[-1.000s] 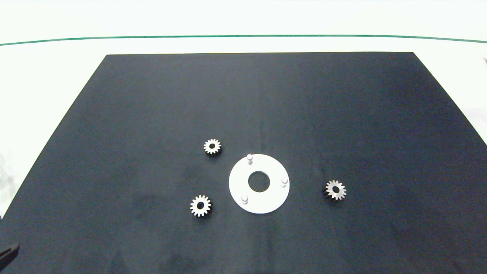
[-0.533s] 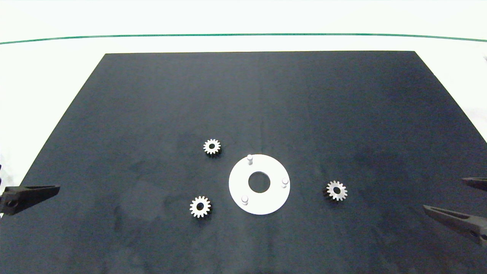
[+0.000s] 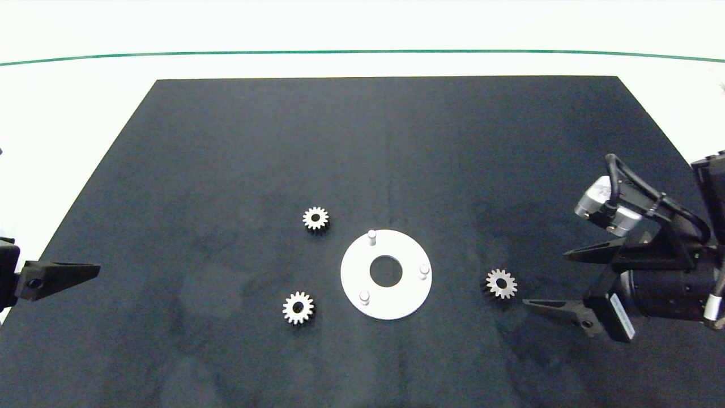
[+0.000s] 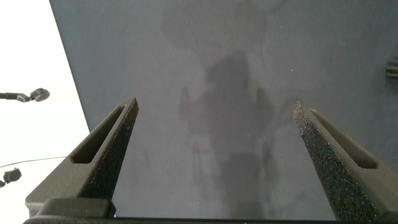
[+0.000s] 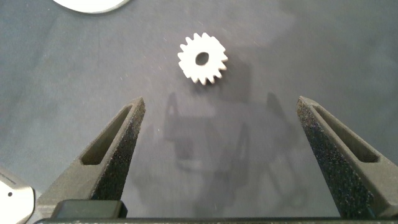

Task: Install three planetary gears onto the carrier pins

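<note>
Since a second ago, when only gripper fingers were in view at the edges, the right gripper [image 3: 546,280] has been brought in from the right edge and is now held with jaws wide, just right of the right-hand gear [image 3: 501,283], which lies flat ahead of the fingers in the wrist view [image 5: 202,60]. The left gripper [image 4: 214,140], also wide and empty, has barely entered at the left edge. The near-left gear [image 3: 298,307], the white disc [image 3: 408,297] with its three bare pins [image 3: 364,296] and the far-left gear [image 3: 316,218] are unmoved. A first pickup is judged imminent; nothing is installed yet.
</note>
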